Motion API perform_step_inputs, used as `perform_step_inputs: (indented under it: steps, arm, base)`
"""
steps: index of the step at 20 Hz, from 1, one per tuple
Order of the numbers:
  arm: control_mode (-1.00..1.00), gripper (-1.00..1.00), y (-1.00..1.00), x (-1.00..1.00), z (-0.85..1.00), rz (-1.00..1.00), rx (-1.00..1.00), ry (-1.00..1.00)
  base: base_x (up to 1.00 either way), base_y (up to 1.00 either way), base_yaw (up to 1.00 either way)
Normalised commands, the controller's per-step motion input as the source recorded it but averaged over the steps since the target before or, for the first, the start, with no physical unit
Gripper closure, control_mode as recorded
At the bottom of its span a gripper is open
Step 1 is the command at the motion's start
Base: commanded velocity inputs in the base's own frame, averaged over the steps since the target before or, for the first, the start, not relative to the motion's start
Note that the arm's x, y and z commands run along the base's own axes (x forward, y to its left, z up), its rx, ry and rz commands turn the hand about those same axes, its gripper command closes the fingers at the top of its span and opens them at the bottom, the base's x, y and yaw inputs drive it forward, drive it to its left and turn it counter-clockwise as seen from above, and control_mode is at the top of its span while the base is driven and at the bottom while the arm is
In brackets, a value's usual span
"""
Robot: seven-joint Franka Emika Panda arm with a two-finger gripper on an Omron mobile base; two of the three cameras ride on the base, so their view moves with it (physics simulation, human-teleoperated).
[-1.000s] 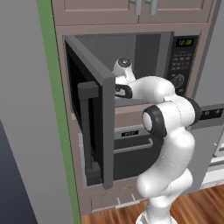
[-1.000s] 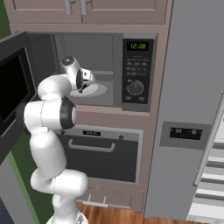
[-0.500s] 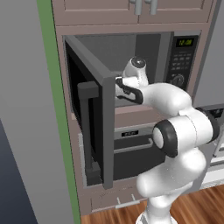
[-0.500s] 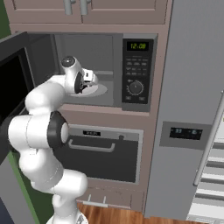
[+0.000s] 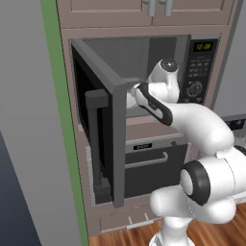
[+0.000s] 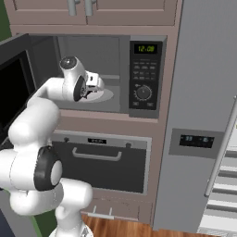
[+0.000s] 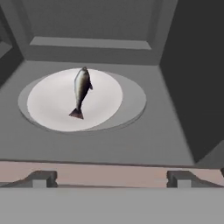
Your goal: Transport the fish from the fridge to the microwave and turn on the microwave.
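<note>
Lying on a white plate on the round turntable [image 7: 127,98] inside the microwave [image 6: 111,74], the fish [image 7: 81,89] is seen free of the pincer [image 7: 109,178], whose two dark tips stand wide apart at the bottom of the hand view with nothing between them. The fish is placed ahead of the pincer and to its left, further into the cavity, with its long axis running near to far: the tail points toward the pincer and the head toward the back wall. In the right base view the pincer [image 6: 95,83] is held at the mouth of the cavity, just above the front of the turntable. The microwave door [image 5: 103,144] is swung fully open to the left, its handle side turned outward. The control panel [image 6: 146,76], with green digits, buttons and a round knob [image 6: 144,93], sits to the right of the cavity, and the fridge [image 6: 203,115] stands further right. The placing step is judged complete; what remains is judged to be withdrawing the arm, shutting the door, which lies left of the pincer, and then working the panel on the right.
</note>
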Motion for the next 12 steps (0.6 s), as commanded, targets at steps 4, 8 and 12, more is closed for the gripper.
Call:
perform_step_inputs:
  steps: [4,8,12]
  arm:
    - [-1.00,-1.00,-0.08,-0.69,0.37,0.00,0.00,0.00]
    - [-1.00,-1.00,-0.17,-0.62,0.42,0.00,0.00,0.00]
    - [-1.00,1.00,-0.09,-0.58,0.21,0.01,0.00,0.00]
  base:
    - [0.00,0.00,0.00]
    - [0.00,0.00,0.00]
    - [0.00,0.00,0.00]
